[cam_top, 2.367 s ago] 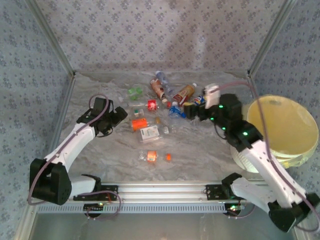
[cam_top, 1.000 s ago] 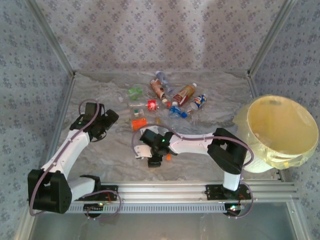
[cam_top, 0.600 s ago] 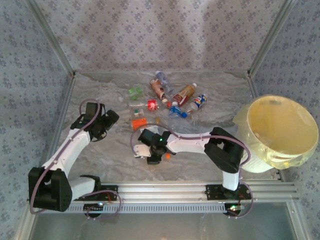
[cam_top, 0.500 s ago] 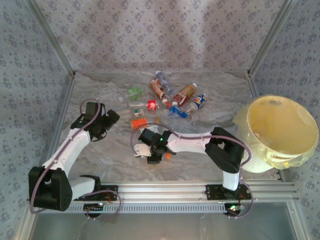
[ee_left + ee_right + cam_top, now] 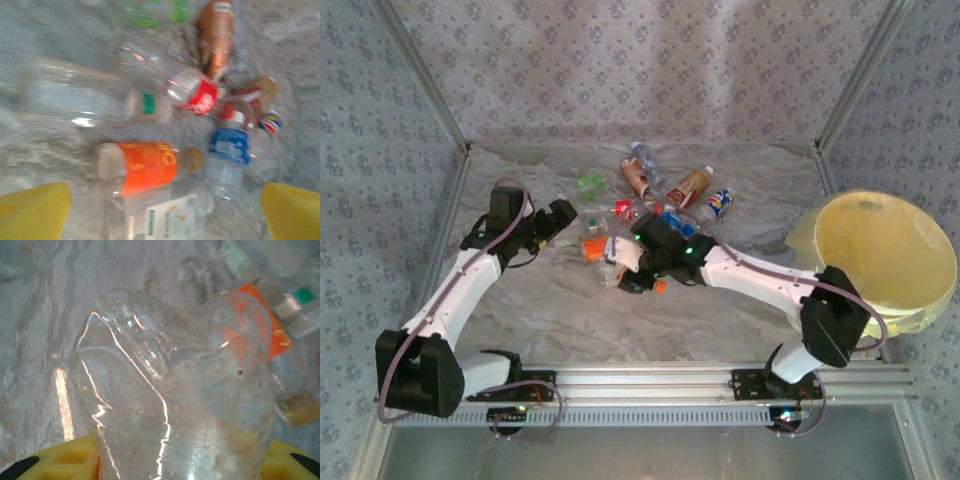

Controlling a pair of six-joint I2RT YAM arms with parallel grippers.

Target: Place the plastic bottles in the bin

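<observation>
Over the grey marbled table (image 5: pixel 520 310), the right claw (image 5: pixel 625 272) pinches a crushed clear plastic bottle (image 5: pixel 170 390); the left claw (image 5: pixel 565 213) hangs spread.

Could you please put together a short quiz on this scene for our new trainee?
1. True or false: the left gripper is shut on a bottle.
2. What does the right gripper hold? A) a crushed clear bottle B) a metal can C) nothing
3. Fill in: in the top view, the bin stands at the far ____.
Key: 1 false, it is open; 2 A; 3 right.
</observation>
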